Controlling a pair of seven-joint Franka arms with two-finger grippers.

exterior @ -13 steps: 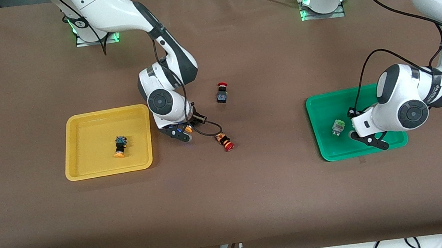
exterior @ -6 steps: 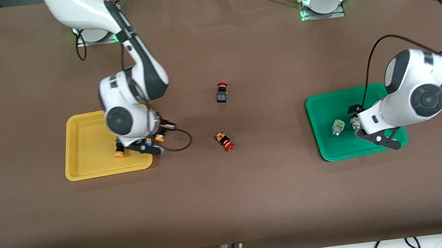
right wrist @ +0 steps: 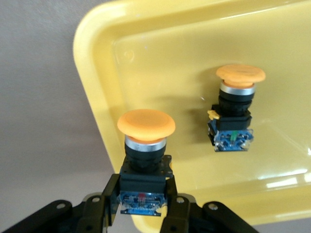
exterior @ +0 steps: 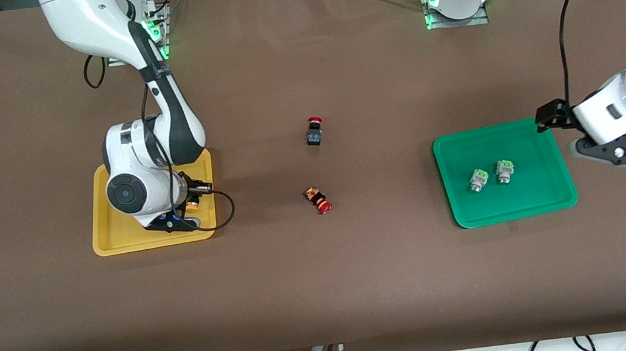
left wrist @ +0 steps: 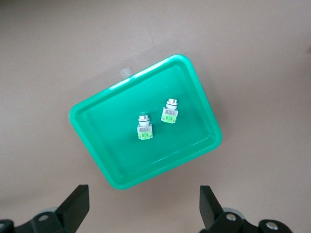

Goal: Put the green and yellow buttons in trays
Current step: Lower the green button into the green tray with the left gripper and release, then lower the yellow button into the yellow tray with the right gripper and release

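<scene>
My right gripper (exterior: 186, 213) is over the yellow tray (exterior: 103, 232), near the tray's end that faces the table's middle. It is shut on a yellow button (right wrist: 145, 141), gripping the dark body with the orange cap pointing away from the wrist. A second yellow button (right wrist: 235, 114) lies in the yellow tray (right wrist: 184, 48); the arm hides it in the front view. Two green buttons (exterior: 478, 180) (exterior: 503, 171) lie side by side in the green tray (exterior: 530, 197). My left gripper (exterior: 619, 154) is open and empty, off the tray toward the left arm's end. The left wrist view shows the green tray (left wrist: 107, 145) and both buttons (left wrist: 144, 128) (left wrist: 169, 112).
Two red-capped dark switches lie on the brown table between the trays, one (exterior: 314, 131) farther from the front camera and one (exterior: 318, 199) nearer to it. The arm bases stand along the table's edge farthest from the camera.
My right gripper carried the yellow button from beside the yellow tray to over it. My left gripper let go of the second green button in the green tray and pulled away off the tray.
</scene>
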